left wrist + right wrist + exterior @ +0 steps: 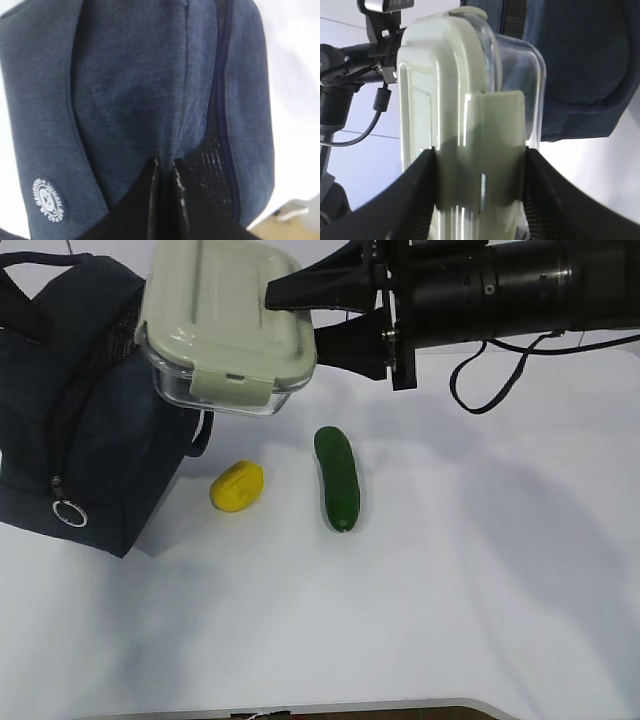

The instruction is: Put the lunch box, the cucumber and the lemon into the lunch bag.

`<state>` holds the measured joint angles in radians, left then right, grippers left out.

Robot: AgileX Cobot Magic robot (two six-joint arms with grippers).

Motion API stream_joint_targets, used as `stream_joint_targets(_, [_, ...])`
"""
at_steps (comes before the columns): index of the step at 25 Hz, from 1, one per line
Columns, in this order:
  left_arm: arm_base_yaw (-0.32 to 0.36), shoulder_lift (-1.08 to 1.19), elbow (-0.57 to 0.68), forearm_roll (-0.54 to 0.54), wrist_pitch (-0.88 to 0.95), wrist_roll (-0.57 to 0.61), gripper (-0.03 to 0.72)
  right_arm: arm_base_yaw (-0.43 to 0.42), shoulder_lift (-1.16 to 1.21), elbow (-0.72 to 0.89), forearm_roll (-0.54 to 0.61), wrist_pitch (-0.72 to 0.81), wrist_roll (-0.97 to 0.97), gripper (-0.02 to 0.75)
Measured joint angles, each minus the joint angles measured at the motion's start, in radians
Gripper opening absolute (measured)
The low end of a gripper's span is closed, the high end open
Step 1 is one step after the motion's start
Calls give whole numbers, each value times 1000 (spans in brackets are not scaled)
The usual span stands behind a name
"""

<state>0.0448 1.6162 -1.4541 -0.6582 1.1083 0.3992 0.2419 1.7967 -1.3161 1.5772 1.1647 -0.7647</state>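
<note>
Clamping the box [225,325] top and bottom, the right gripper [479,187] holds it in the air against the bag [75,440]. The left gripper [165,167] is pressed together, pinching bag fabric. The lemon [237,486] and cucumber [337,478] lie apart on the table [450,590].

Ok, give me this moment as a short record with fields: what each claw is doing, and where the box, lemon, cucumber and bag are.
right claw: shut on the lunch box, holding it in the air by the bag's upper edge
left claw: shut, pinching the bag's fabric
lunch bag: on the table's left side, zipper ring hanging at front
lemon: on the table, beside the bag
cucumber: on the table, right of the lemon, apart from it
</note>
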Motion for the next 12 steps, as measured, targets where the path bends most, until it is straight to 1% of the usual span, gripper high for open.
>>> stream_joint_targets(8, [-6,-16,0,-12,36,21,-8,48,2,0,88,-35,0,390])
stream_joint_targets(12, [-12,-24,0,-20,36,23,-8,71,4,0,101,-70,0,390])
